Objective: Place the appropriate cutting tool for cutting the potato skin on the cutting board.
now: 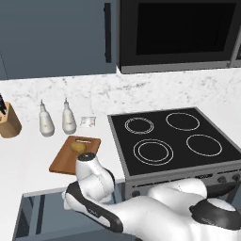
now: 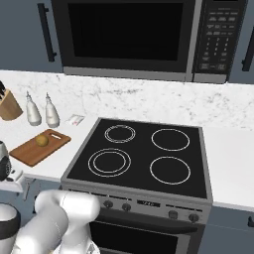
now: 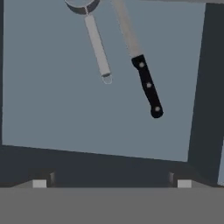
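The peeler [image 3: 96, 37] loop head and knife [image 3: 141, 65] blade tip — cut off at the top edge.

Potato [image 1: 78, 147] on cutting board [image 1: 63, 162], left of stove [image 1: 174, 139]; peeler [image 3: 97, 43] beside knife [image 3: 148, 85], apart, in drawer [image 3: 52, 109].

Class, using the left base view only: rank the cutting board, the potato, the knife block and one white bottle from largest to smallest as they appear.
1. cutting board
2. knife block and white bottle: they look much alike, and the block is cut by the frame edge, so unranked
3. potato
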Controlling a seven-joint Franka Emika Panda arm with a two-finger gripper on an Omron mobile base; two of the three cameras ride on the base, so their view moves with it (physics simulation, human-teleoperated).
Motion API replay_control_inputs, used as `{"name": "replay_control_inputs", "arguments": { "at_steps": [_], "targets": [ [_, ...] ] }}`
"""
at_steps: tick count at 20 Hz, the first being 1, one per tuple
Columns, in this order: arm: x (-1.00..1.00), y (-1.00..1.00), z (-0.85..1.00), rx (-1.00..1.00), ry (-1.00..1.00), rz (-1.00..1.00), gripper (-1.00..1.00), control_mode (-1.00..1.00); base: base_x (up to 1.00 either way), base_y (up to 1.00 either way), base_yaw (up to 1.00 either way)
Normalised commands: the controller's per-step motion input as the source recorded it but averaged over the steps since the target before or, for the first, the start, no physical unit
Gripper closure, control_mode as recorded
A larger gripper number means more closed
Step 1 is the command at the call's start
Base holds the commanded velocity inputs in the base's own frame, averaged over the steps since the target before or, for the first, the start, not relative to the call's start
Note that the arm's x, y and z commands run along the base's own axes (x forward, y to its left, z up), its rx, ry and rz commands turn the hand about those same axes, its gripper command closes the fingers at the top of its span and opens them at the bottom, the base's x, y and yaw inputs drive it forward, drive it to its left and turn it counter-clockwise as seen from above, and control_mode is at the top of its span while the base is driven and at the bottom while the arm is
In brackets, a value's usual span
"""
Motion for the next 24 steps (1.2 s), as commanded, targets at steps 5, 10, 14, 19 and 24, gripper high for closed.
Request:
{"name": "replay_control_inputs", "arguments": {
  "at_steps": [5, 10, 14, 19, 24],
  "targets": [
    [0.46, 0.22, -0.53, 0.00, 0.14, -0.07, -1.00, -1.00, 0.00, 0.00, 0.00],
    [0.20, 0.20, -0.58, -0.01, 0.12, -0.04, -1.00, -1.00, 0.00, 0.00, 0.00],
    [0.01, 0.11, -0.57, -0.01, 0.08, 0.00, -1.00, -1.00, 0.00, 0.00, 0.00],
    [0.00, 0.04, -0.44, -0.02, 0.08, 0.00, -1.00, -1.00, 0.00, 0.00, 0.00],
    [-0.26, 0.00, -0.21, 0.00, 0.07, 0.00, -1.00, -1.00, 0.00, 0.00, 0.00]
  ]
}}
